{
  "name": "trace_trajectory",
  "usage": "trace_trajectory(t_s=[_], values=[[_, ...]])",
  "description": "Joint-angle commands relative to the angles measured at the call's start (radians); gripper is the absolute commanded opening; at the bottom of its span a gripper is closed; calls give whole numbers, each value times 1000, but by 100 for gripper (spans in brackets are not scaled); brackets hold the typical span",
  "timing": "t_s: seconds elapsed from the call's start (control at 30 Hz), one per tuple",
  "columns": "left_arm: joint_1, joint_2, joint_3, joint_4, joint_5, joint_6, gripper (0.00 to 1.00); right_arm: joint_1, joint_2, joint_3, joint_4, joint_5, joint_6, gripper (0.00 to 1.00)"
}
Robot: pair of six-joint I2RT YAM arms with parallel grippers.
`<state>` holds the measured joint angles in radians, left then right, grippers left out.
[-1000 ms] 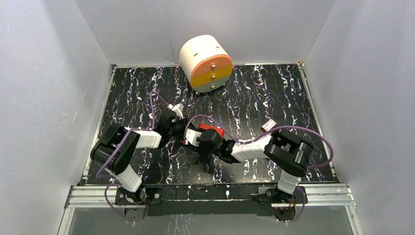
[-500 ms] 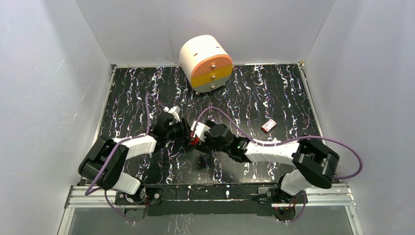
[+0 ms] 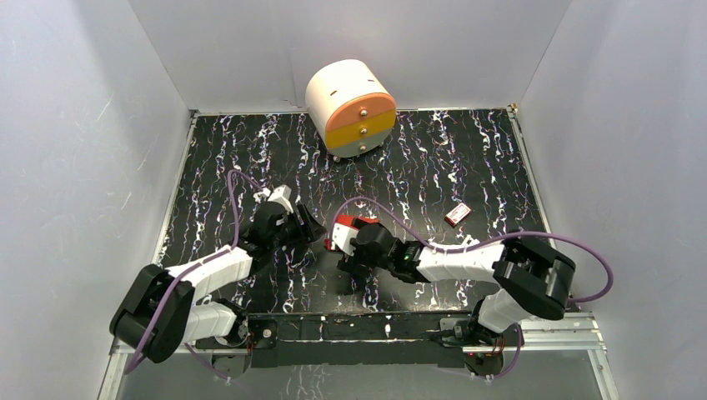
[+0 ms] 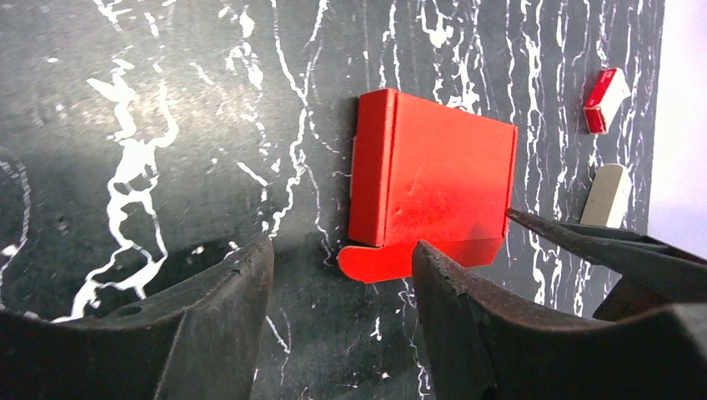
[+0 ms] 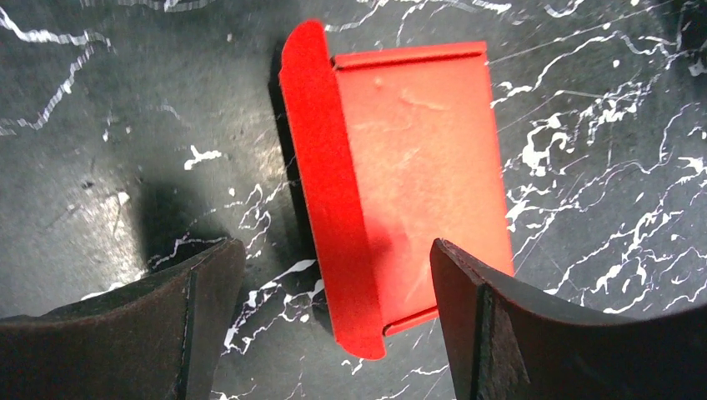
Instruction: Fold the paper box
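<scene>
The paper box (image 4: 429, 179) lies folded into a flat rectangle on the black marbled worktop (image 4: 125, 125), with one rounded flap (image 4: 375, 260) sticking out loose along an edge. It sits just ahead of the left end effector (image 4: 340, 246), whose jaws stand apart and hold nothing. The right end effector (image 5: 335, 246) hovers over it from the opposite side, jaws spread wide and empty, with the box showing between its fingertips.
</scene>
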<state>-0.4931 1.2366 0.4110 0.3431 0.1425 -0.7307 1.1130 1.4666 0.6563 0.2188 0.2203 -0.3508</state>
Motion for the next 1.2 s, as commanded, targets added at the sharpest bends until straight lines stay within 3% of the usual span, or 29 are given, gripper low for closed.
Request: trace_trajectory(t_s=[0.0, 0.6, 0.83, 1.17], values=[[0, -61, -29, -28, -82, -12, 61, 25, 45, 29, -7, 79, -62, 89], [1, -168, -53, -92, -180, 19, 65, 140, 284, 46, 92, 389, -256, 71], [1, -172, -51, -93, -179, 22, 65, 175, 340, 54, 136, 502, -316, 50], [0, -239, -51, -106, -194, 22, 65, 176, 233, 50, 142, 473, -345, 30]])
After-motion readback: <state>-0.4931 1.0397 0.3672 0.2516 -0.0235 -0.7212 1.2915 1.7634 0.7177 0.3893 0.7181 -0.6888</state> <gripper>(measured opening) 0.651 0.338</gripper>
